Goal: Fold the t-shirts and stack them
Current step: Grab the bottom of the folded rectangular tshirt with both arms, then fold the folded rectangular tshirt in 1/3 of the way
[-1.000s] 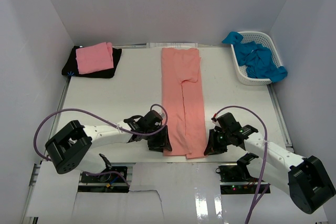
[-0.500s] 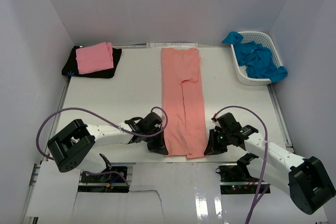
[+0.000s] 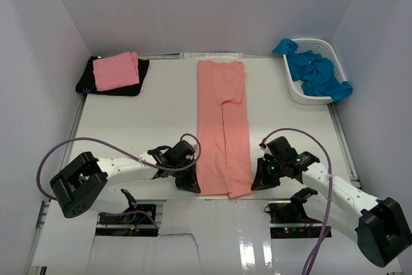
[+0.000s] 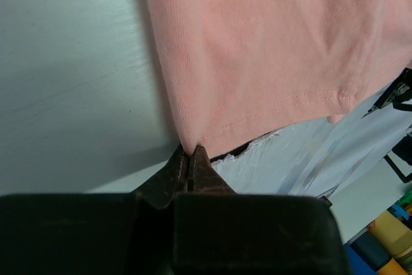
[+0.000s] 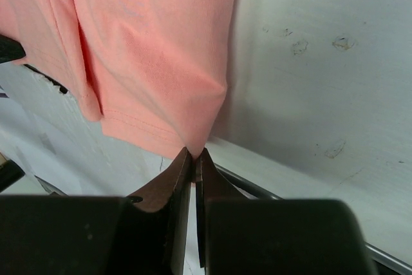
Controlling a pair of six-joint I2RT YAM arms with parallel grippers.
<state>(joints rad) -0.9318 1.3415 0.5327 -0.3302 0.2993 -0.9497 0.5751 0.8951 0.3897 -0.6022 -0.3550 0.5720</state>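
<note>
A salmon-coral t-shirt (image 3: 222,127) lies folded into a long narrow strip down the middle of the white table (image 3: 141,127). My left gripper (image 3: 193,186) is shut on the strip's near left corner, and the left wrist view shows the salmon-coral t-shirt (image 4: 257,49) pinched between the closed tips of the left gripper (image 4: 190,154). My right gripper (image 3: 256,183) is shut on the near right corner; in the right wrist view the salmon-coral t-shirt (image 5: 148,49) runs into the closed right gripper (image 5: 194,154). A folded lighter pink t-shirt (image 3: 116,71) lies on a folded black t-shirt (image 3: 136,76) at the far left. Bright blue t-shirts (image 3: 317,72) fill the basket.
A white lattice basket (image 3: 297,91) stands at the far right corner. The table's near edge (image 3: 225,199) runs just below both grippers, with the arm bases and cables beneath it. White walls close in the left, back and right sides.
The left gripper closed on the shirt's near left corner and slid slightly toward the near edge. The right gripper stayed shut at the near right corner.
</note>
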